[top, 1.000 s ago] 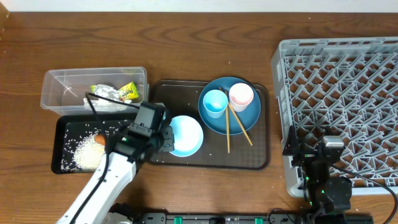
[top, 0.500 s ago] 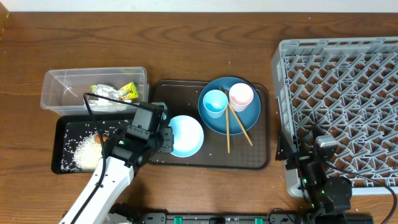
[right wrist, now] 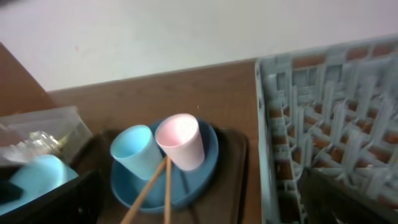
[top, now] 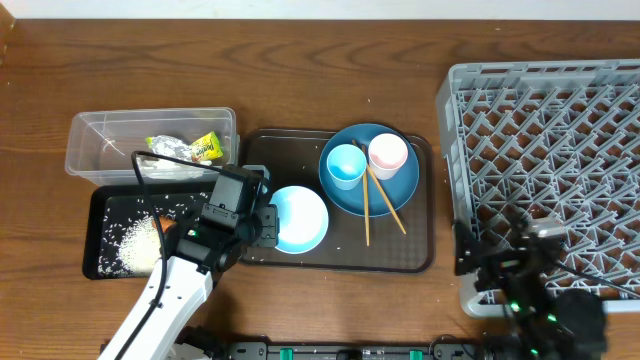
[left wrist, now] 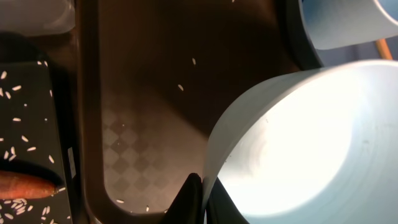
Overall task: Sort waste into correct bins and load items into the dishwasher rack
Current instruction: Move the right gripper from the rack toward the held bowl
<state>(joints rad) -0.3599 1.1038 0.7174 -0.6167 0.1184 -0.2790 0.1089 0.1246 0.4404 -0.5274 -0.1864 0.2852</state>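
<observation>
My left gripper [top: 262, 222] is shut on the left rim of the light-blue bowl [top: 300, 218], over the brown serving tray [top: 270, 150]. In the left wrist view the fingers [left wrist: 200, 199] pinch the bowl's wall [left wrist: 298, 143]. The dark-blue plate [top: 385, 190] holds the light-blue cup [top: 346, 165], the pink cup [top: 388, 153] and the chopsticks [top: 380, 205]. The clear tub [top: 100, 140] holds the wrapper [top: 188, 150]. The black tray [top: 105, 205] holds rice [top: 130, 245] and the carrot [left wrist: 25, 185]. My right gripper [top: 495, 255] is open and empty at the front left corner of the grey rack [top: 550, 150].
Loose rice grains [left wrist: 180, 88] lie on the brown tray's floor. The right wrist view shows the pink cup [right wrist: 181, 140], the blue cup [right wrist: 134, 151] and the rack's wall [right wrist: 267, 124] on its right. Bare wooden table lies behind and to the left.
The right arm has shifted a little beside the rack's front left corner. The left gripper stays shut on the bowl and has barely moved.
</observation>
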